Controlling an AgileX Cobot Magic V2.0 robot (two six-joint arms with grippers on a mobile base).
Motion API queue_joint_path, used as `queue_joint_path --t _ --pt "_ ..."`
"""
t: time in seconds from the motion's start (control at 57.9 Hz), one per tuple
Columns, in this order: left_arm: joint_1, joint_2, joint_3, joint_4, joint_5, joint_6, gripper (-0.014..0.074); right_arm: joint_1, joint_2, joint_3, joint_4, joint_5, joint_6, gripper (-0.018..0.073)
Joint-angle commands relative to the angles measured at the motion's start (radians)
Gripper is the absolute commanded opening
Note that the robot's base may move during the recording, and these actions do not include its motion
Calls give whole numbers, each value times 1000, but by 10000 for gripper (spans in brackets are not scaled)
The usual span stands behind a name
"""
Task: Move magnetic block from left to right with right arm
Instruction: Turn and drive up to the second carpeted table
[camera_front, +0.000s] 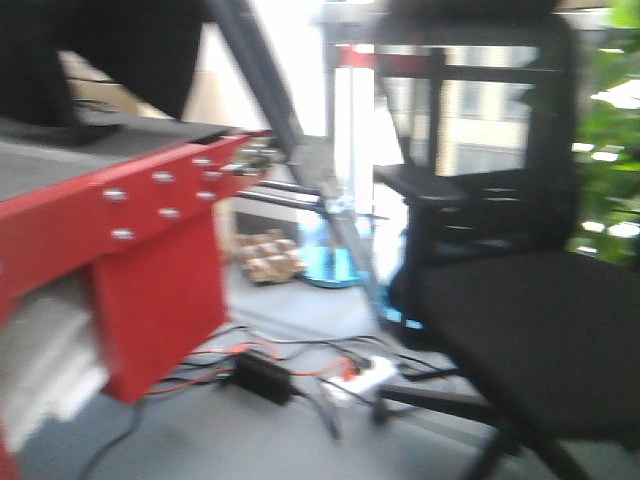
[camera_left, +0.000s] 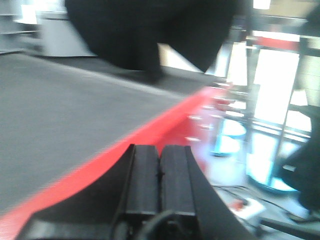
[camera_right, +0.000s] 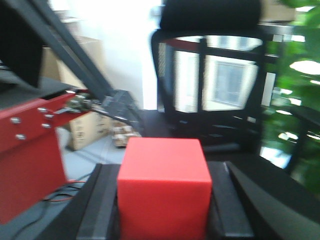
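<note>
The magnetic block (camera_right: 163, 187), a plain red cube, fills the lower middle of the right wrist view. My right gripper (camera_right: 163, 172) is shut on it, one black finger pressed against each side, and holds it in the air off the table. In the left wrist view my left gripper (camera_left: 160, 152) is shut, its two black pads meeting with nothing between them, hovering over the red edge of the table (camera_left: 150, 132). Neither gripper nor the block shows in the blurred front view.
A red-framed table with a grey top (camera_front: 60, 165) stands at the left. A black office chair (camera_front: 520, 330) fills the right, with cables and a power brick (camera_front: 262, 378) on the floor between. Green plants (camera_front: 610, 150) are at far right.
</note>
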Motion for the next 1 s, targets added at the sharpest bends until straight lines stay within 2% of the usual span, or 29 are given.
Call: queue_joint_path --t 0.0,0.985 --pt "2 -10 8 -3 -81 -7 -126 -4 11 -32 1 -89 -5 329" --pt "2 -10 8 -3 -81 -7 -126 -4 11 -32 1 -89 -5 329"
